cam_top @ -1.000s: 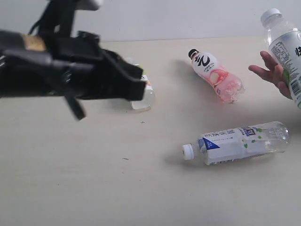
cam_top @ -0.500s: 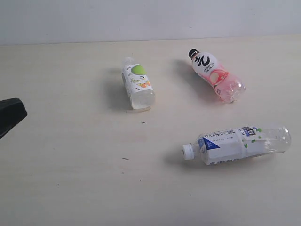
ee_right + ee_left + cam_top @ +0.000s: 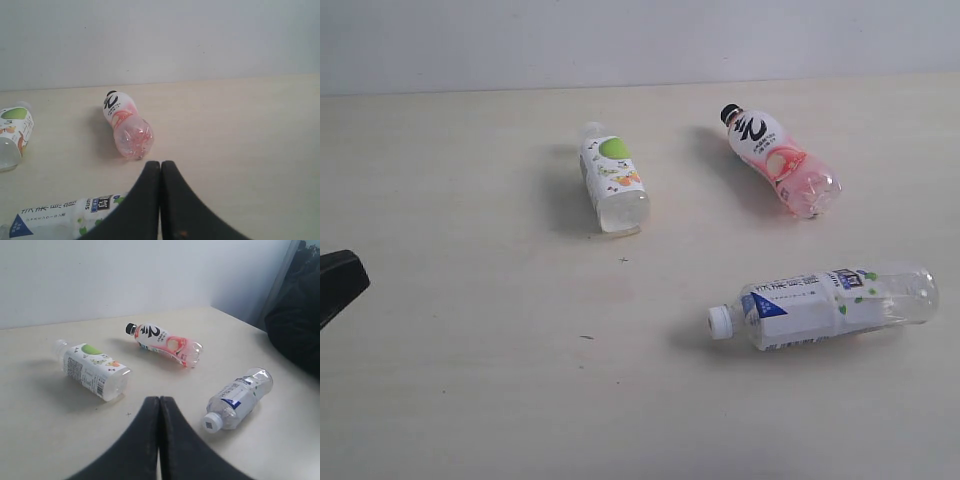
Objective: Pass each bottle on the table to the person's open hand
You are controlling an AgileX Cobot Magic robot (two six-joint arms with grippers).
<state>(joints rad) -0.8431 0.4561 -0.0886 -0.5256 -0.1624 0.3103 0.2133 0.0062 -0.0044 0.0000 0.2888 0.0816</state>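
Three bottles lie on the table (image 3: 470, 380). A white-capped bottle with a green-lime label (image 3: 613, 178) (image 3: 91, 371) (image 3: 12, 137) lies left of centre. The black-capped pink bottle (image 3: 779, 160) (image 3: 164, 343) (image 3: 124, 125) lies at the back right. A white-capped bottle with a blue-white label (image 3: 823, 307) (image 3: 237, 399) (image 3: 60, 221) lies on its side at the front right. My left gripper (image 3: 159, 400) is shut and holds nothing; only a dark tip of it (image 3: 338, 280) shows at the exterior view's left edge. My right gripper (image 3: 160, 164) is shut and holds nothing. The person's open hand and a fourth bottle are out of view.
A plain pale wall (image 3: 640, 40) runs behind the table's far edge. A dark mass (image 3: 297, 315) stands beyond the table's corner in the left wrist view.
The left arm has drawn back off the left side, uncovering the green-label bottle. The person's hand, with a bottle at it, has gone from the right edge.
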